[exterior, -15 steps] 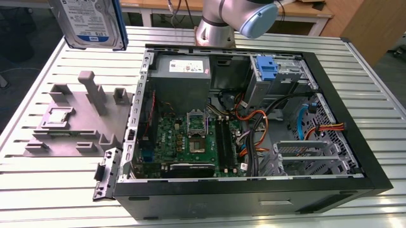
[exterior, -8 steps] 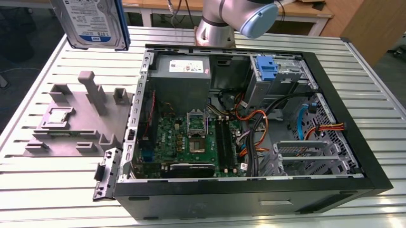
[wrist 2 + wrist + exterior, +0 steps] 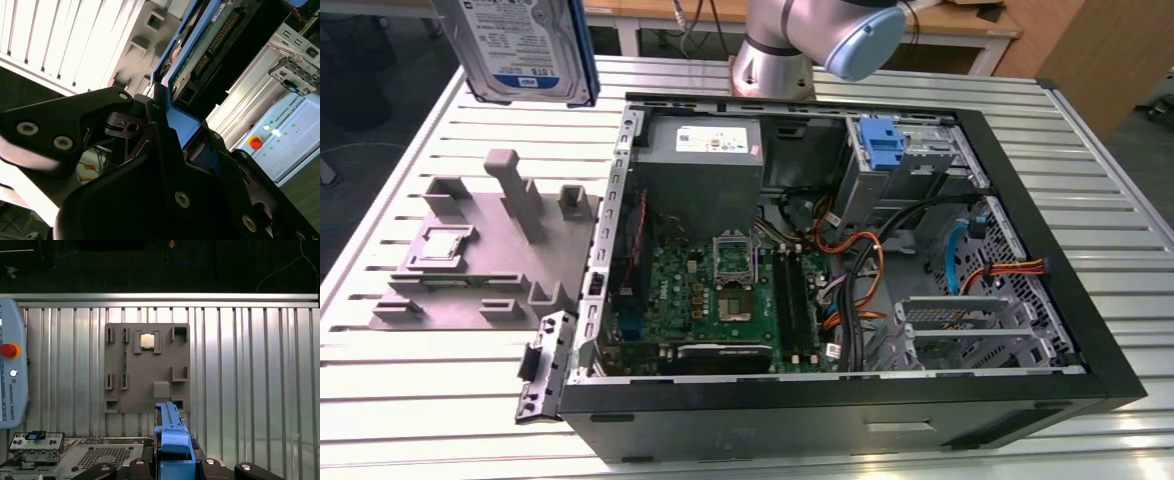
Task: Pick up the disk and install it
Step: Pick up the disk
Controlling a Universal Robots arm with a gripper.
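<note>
Jaws of the gripper (image 3: pixel 182 131) were clenched on the blue plastic carrier framing the disk (image 3: pixel 520 45), a flat silver metal drive with a white, blue-banded label. It was raised clear of the ribbed aluminium desk (image 3: pixel 414 400) at the exterior view's far left. Below it lay a grey moulded fixture (image 3: pixel 474 260) with a square chip (image 3: pixel 443 245) in one recess. Beside that, the open black computer case (image 3: pixel 787 425) held a green motherboard (image 3: pixel 720 290), a grey power supply (image 3: pixel 700 150) and a bare blue bracket (image 3: pixel 881 145).
</note>
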